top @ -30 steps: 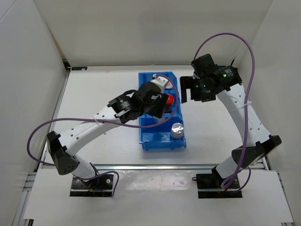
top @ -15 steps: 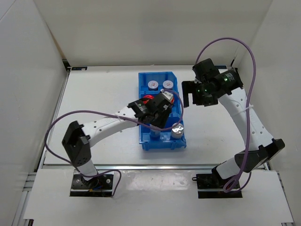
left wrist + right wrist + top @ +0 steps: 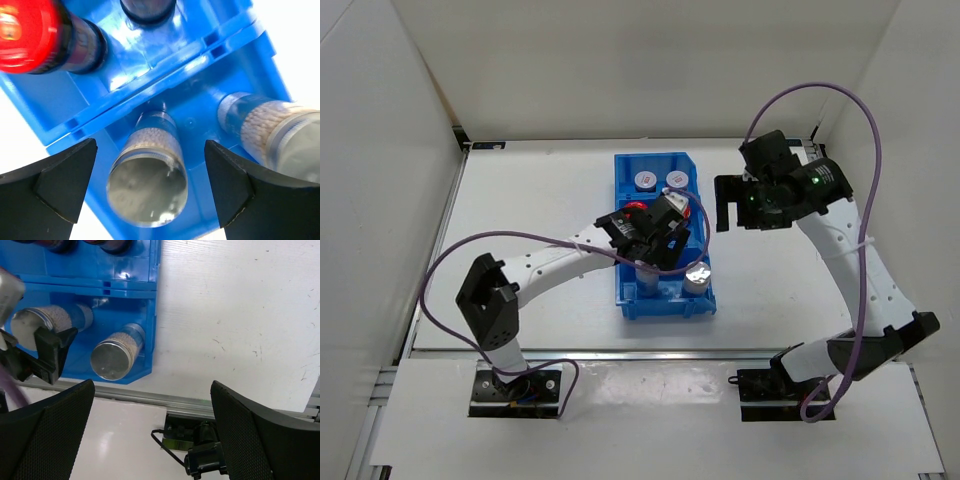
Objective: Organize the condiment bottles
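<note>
Left tool (image 3: 150, 167) stands fully open, its fingers either side of a silver bottle (image 3: 147, 187) at lower centre of the left wrist view, gripping nothing. That bottle sits in the end compartment of the blue bin (image 3: 150, 65), beside its twin (image 3: 280, 130). Right tool (image 3: 150, 435) is wide open and empty over the counter (image 3: 240, 315). Risk: a skewed lift-off could catch a finger on either bottle and topple it.
</note>
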`<action>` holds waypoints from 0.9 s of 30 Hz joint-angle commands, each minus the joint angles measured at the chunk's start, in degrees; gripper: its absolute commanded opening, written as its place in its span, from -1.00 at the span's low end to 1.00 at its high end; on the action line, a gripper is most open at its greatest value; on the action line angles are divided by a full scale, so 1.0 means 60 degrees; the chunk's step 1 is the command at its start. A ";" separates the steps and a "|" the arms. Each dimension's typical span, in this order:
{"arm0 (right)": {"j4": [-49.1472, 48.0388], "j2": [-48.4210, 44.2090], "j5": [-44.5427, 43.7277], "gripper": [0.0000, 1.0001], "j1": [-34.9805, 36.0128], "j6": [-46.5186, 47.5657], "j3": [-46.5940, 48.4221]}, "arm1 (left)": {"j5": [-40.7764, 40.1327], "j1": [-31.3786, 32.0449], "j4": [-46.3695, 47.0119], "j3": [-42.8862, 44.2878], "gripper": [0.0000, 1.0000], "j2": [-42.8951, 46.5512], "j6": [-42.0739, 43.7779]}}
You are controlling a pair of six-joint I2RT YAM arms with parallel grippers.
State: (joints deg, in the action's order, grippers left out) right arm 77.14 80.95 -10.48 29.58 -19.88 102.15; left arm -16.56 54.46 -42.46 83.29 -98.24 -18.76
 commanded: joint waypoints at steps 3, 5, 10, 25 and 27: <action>0.0209 -0.0601 -0.0024 1.00 -0.0038 -0.0202 0.0084 | -0.0258 -0.0491 0.0279 0.0752 0.99 0.1664 -0.0563; 0.0209 -0.0688 -0.0332 1.00 -0.0038 -0.0305 0.0085 | -0.0374 -0.0682 0.0411 0.1030 0.99 0.2029 -0.0666; 0.0209 -0.0791 -0.1415 1.00 -0.0038 -0.0699 -0.0003 | -0.1251 -0.1340 0.0499 0.1865 0.99 0.2369 0.0166; 0.0809 -0.0190 -0.2531 1.00 -0.0551 -0.1535 0.0260 | -0.3189 -0.4576 0.2691 -0.1924 0.99 0.6112 0.0581; 0.0810 -0.0088 -0.2443 1.00 -0.0653 -0.1535 0.0260 | -0.3100 -0.4856 0.2813 -0.2729 0.99 0.6789 0.0374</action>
State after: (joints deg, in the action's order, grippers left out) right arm 77.10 79.77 -23.27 26.61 -27.92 102.24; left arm -34.20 27.22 -30.76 71.59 -63.40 -14.33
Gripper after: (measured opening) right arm 0.998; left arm 0.994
